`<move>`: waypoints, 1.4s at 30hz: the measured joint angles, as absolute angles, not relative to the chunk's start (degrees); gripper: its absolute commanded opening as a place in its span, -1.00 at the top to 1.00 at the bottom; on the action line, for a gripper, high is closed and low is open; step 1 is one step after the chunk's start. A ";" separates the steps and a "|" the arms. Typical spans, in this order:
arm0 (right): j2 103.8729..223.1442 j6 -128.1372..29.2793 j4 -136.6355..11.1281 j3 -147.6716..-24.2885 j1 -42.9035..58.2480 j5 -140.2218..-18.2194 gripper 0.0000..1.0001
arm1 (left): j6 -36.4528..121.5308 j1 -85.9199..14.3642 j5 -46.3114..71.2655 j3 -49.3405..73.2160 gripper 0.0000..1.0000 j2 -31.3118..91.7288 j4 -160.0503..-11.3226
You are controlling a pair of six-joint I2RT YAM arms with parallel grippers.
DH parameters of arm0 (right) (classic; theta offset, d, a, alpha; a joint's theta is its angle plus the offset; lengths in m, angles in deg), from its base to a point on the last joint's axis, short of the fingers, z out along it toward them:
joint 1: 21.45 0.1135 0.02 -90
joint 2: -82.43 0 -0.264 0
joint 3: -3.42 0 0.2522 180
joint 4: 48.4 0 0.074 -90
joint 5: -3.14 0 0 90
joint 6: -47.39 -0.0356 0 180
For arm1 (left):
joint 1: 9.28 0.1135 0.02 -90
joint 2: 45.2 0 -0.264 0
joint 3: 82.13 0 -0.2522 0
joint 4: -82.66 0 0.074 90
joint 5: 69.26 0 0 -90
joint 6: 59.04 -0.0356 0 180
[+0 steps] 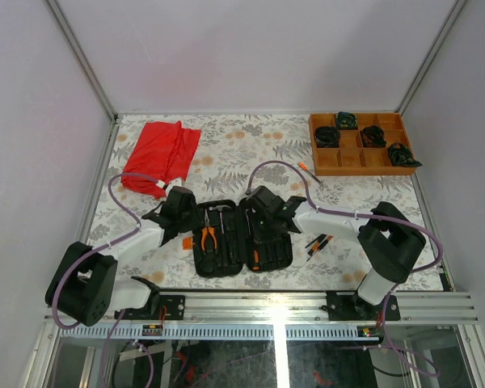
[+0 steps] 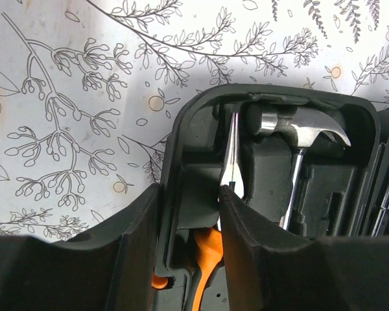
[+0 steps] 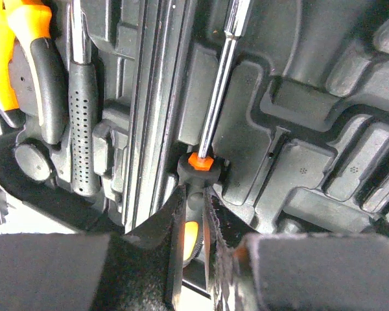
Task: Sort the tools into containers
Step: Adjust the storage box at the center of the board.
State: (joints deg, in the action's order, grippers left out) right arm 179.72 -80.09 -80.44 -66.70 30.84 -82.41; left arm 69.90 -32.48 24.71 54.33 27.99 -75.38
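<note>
The black tool case (image 1: 275,250) lies open on the flowered table (image 1: 250,137), just ahead of the arm bases. Its left half holds the pliers (image 2: 232,152) and, on their hinge side, the hammer (image 2: 301,126). The left gripper (image 2: 189,194) stands over that half's outer wall with its jaws spread. One finger is outside the wall and the other is against the pliers' nose; whether either presses cannot be told. The right gripper (image 3: 194,217) is over the case's right half, jaws pinching the handle of a screwdriver (image 3: 211,97) whose shaft lies along the moulded insert. Loose screwdrivers (image 1: 319,242) lie on the table just right of the case, and an orange-ended thin tool (image 1: 309,172) lies beyond its far right corner. A red cloth (image 1: 160,153) lies beyond the case to the left. A wooden tray (image 1: 347,160) holding black coiled bundles (image 1: 327,136) sits well beyond to the right. Both arms cover parts of the case's far edge.
</note>
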 measured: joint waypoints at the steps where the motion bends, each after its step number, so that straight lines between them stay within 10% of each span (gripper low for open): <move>1: 179.68 -79.96 -80.44 -66.62 30.58 -82.09 1.00 | 70.09 -33.14 25.45 54.57 0.65 27.86 -75.90; 9: 179.24 -77.27 -83.13 -66.88 29.02 -81.36 1.00 | 74.55 -39.01 31.31 58.39 1.00 24.65 -79.29; 42: 185.63 -73.05 -93.86 -74.51 29.55 -82.24 1.00 | 80.17 -46.69 35.85 62.00 1.00 18.33 -75.75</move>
